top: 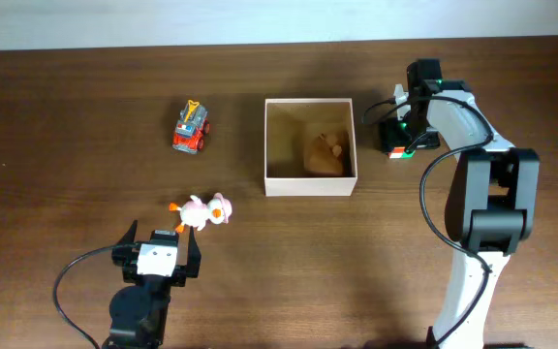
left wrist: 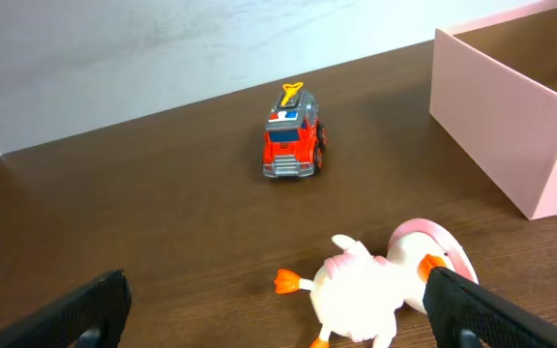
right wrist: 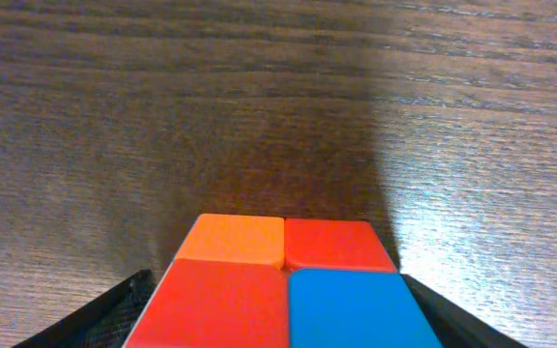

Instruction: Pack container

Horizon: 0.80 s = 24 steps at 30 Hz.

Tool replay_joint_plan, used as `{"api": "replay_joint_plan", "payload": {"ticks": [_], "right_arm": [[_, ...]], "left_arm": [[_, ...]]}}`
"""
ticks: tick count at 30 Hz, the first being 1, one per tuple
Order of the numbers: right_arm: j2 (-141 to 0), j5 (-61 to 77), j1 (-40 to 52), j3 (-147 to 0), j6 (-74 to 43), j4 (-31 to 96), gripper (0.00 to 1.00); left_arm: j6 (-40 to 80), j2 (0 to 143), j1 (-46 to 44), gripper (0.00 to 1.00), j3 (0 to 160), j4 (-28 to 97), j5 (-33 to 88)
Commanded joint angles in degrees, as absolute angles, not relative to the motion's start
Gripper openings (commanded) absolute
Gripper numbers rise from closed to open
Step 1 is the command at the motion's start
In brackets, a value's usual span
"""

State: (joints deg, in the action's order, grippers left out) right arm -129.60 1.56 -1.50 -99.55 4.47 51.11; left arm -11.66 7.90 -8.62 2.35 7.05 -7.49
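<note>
container (top: 310, 185) central on worktop (top: 66, 116), brown toy (top: 324, 150) inside. left end effector (top: 161, 244) spread wide behind duck (left wrist: 375, 285), likely lined up to take it. right end effector (top: 396, 139) clamped on cube (right wrist: 288, 290) beside container, for loading.

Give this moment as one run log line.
left fingers open near pink duck | right fingers shut on cube right of container | container holds brown toy | fire truck outside
</note>
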Motion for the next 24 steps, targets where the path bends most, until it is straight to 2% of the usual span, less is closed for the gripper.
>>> {"api": "replay_joint_plan", "payload": {"ticks": [1,12,16,21,24], "right_arm": [[-130.7,1.9,-1.5,-100.7,4.0,51.3,0.78],[-130.7,1.9,-1.5,-100.7,4.0,52.3,0.58],[-130.6,1.9,-1.5,-100.7,4.0,52.7,0.57],[-130.6,1.9,-1.5,-100.7,4.0,52.7,0.48],[-130.6,1.9,-1.5,-101.2,4.0,52.9,0.47]], "left_arm": [[-11.0,7.4,-8.8,0.99,1.8,6.9,-6.9],[-11.0,7.4,-8.8,0.99,1.8,6.9,-6.9],[-11.0,7.4,-8.8,0.99,1.8,6.9,-6.9],[-11.0,7.4,-8.8,0.99,1.8,6.9,-6.9],[-11.0,7.4,-8.8,0.99,1.8,6.9,-6.9]]}}
